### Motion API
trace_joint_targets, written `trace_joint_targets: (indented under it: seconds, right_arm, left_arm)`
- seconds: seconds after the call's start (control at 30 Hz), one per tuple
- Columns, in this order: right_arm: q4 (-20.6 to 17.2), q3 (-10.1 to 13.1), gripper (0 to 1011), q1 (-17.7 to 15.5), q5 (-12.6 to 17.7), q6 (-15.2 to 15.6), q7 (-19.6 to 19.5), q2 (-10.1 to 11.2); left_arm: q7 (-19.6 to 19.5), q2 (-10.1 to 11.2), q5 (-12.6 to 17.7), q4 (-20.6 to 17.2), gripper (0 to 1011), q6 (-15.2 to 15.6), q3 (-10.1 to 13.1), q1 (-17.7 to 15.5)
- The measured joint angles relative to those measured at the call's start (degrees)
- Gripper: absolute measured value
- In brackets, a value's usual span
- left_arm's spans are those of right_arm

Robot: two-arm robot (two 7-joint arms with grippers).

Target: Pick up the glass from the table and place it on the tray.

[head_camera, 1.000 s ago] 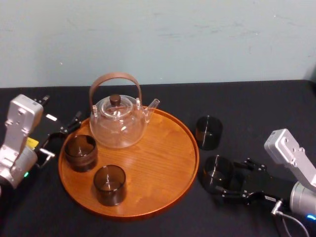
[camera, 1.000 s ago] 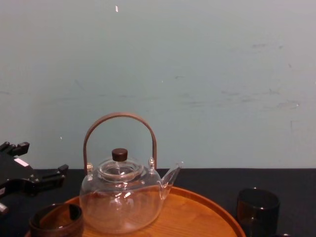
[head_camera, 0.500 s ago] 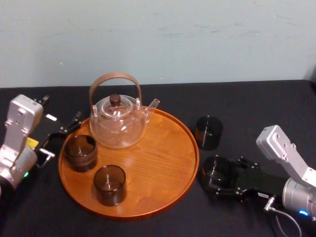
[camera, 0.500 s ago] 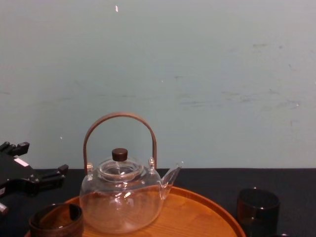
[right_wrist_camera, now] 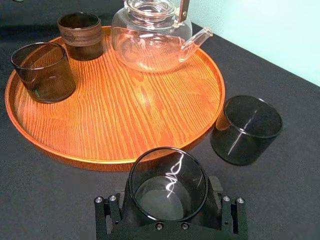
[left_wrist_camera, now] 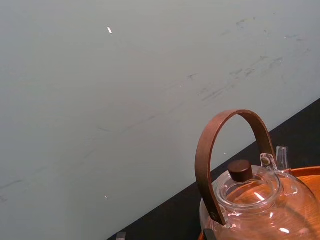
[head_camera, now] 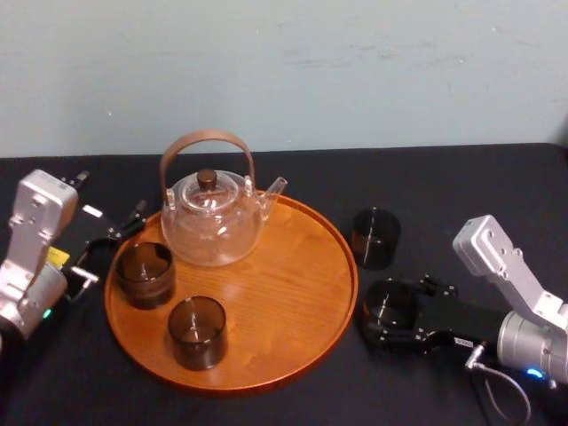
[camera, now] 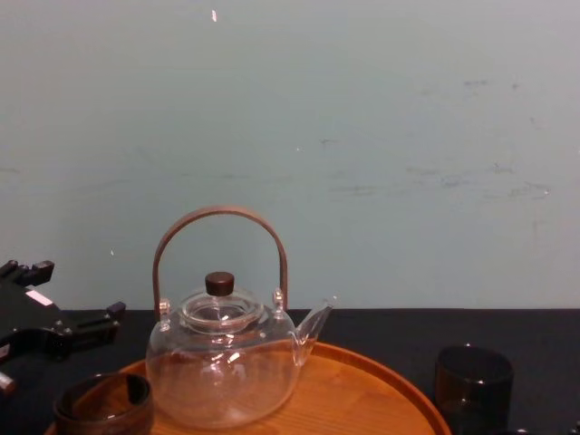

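since a second earlier the right arm's silver wrist had swung in toward the tray (head_camera: 293, 302), while the glass (head_camera: 388, 304) had barely shifted. the right gripper (head_camera: 395, 315) lay low over the black table (head_camera: 444, 186), reaching in from 4 o'clock. its black fingers stood on both sides of the glass, but it was still wide open, not closed on it. in the right wrist view the glass (right_wrist_camera: 167, 182) sat deep between the jaws of the right gripper (right_wrist_camera: 168, 202), mouth up. whether its base touched the cloth could not be told.

the glass stood off the tray, just beside the rim at about 4 o'clock of the tray (right_wrist_camera: 130, 110). a second dark glass (head_camera: 375, 237) stood on the table at 12 o'clock from the first one, near it but apart, close to the tray's rim at 2 o'clock.

on the tray a clear teapot (head_camera: 213, 222) with a brown hoop handle stood at 11 o'clock. a banded cup (head_camera: 145, 273) stood at 9 o'clock and a plain dark cup (head_camera: 197, 331) at 7 o'clock.

the left gripper (head_camera: 111, 240) rested idle off the tray at 9 o'clock.
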Motion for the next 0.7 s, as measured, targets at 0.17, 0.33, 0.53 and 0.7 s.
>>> trace_joint_targets:
  seconds: [0.17,0.33,0.53,0.7]
  right_arm:
    - [0.35,-0.44,1002,0.54,0.01,-0.02,0.03,-0.20]
    - [0.44,-0.62,1002,0.68,-0.07,-0.14,0.01,-0.22]
    - [0.42,-0.57,1002,0.66,-0.07,-0.16,-0.01,-0.21]
    - [0.39,-0.52,935,0.64,-0.06,-0.17,-0.03,-0.18]
  left_arm:
    - [0.00,0.00,0.00,0.00,1001,0.00,0.00,0.00]
    - [0.00,0.00,0.00,0.00,1001,0.00,0.00,0.00]
    - [0.00,0.00,0.00,0.00,1001,0.00,0.00,0.00]
    - [0.00,0.00,0.00,0.00,1001,0.00,0.00,0.00]
